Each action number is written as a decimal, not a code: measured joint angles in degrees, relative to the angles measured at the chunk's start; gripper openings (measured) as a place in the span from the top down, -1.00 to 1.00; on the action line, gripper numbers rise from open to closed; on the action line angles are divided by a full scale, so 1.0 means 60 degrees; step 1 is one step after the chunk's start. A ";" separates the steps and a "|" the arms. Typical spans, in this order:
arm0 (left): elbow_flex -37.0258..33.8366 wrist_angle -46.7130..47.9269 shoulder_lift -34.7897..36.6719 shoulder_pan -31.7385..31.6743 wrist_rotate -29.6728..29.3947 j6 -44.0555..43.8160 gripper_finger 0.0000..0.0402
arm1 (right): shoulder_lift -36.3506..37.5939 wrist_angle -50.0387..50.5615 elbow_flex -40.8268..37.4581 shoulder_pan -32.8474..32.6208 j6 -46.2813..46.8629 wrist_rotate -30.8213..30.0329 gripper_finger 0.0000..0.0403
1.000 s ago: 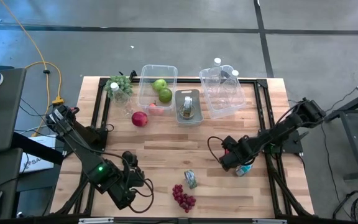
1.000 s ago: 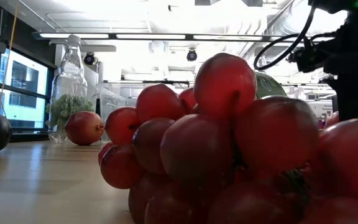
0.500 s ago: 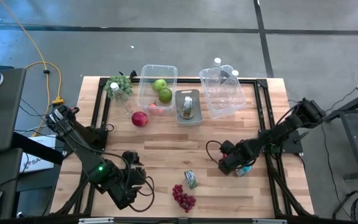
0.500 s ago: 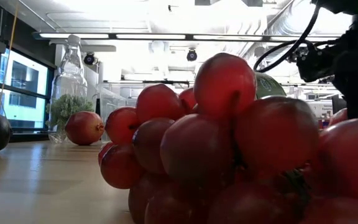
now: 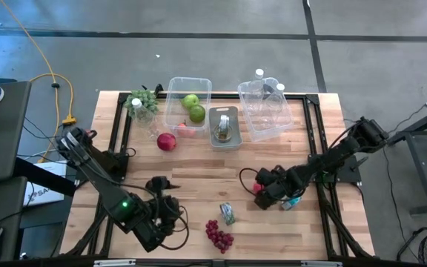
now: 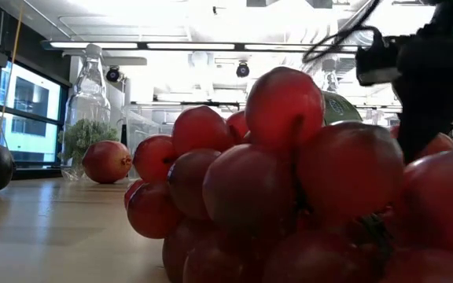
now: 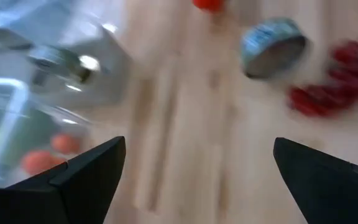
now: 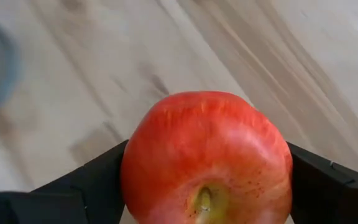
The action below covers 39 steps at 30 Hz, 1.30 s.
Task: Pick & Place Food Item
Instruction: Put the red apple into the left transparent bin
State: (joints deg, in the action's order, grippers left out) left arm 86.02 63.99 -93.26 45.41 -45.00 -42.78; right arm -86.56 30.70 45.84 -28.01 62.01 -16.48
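A red apple (image 8: pixel 207 155) sits between the fingers of my right gripper (image 8: pixel 207 163), right of the table's middle. In the high view the apple (image 5: pixel 257 188) peeks out at the tip of that gripper (image 5: pixel 261 188). My left gripper (image 7: pixel 199 144) stands open and holds nothing. It hovers near the front left (image 5: pixel 167 206) and faces a tin can (image 7: pixel 272 46) and red grapes (image 7: pixel 328 81). The grapes (image 6: pixel 289 181) fill the low view, where the right arm (image 6: pixel 431 71) shows dark at the upper right. My right gripper has the red apple between its two fingers. One finger (image 8: pixel 89 183) lies against one side (image 8: pixel 132 168) and the other finger (image 8: pixel 319 177) against the opposite side. The fingers slant down from above and from the table's right. The stem hollow (image 8: pixel 202 200) faces the wrist.
At the back stand a clear bin (image 5: pixel 176 111) with green apples, a small grey tray (image 5: pixel 224 141) and a second clear bin (image 5: pixel 265 126) with bottles. A red round fruit (image 5: pixel 167 141), a tin can (image 5: pixel 227 213), grapes (image 5: pixel 219 236) and a teal item (image 5: pixel 291 202) lie on the wood.
My right gripper has moved toward the table's left and tipped further down, and the red apple now shows at its tip. My left gripper has swung round at the wrist while its arm moved a little.
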 joint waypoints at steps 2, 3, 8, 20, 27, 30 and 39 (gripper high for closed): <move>-0.0008 0.0005 -0.0270 -0.0004 -0.0813 -0.0078 -0.98 | 0.0000 -0.0559 0.0000 -0.0096 -0.0365 -0.0174 -0.60; -0.0027 -0.0008 -0.0415 -0.0009 -0.1174 -0.0084 -0.98 | 0.0000 -0.0874 0.0000 -0.0166 -0.0539 -0.0258 -0.61; -0.0304 0.0005 -0.1318 -0.0204 -0.3418 -0.0443 -0.98 | 0.0000 -0.2813 0.0000 -0.0428 -0.1490 -0.0267 -0.61; -0.0372 -0.0026 -0.2491 -0.0710 -0.6521 -0.0668 -0.98 | 0.0397 -0.7173 0.0011 -0.0466 -0.4136 -0.0158 -0.62; -0.0372 -0.0805 -0.2502 -0.0637 -0.6233 0.0105 -0.98 | 0.0397 -0.7966 0.0011 -0.0437 -0.4705 -0.0076 -0.64; -0.0372 -0.1580 -0.2502 -0.0521 -0.5552 0.1581 -0.98 | 0.0397 -0.8025 0.0011 -0.0437 -0.4883 -0.0210 -0.64; -0.0364 -0.5573 -0.2502 -0.0728 -0.3812 0.7095 -0.98 | 0.0397 -0.8068 0.0011 -0.0441 -0.4883 -0.0229 -0.66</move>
State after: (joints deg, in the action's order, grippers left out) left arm 83.83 30.55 -108.27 41.04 -67.87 -0.20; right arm -84.18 -17.71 45.91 -30.65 32.71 -17.85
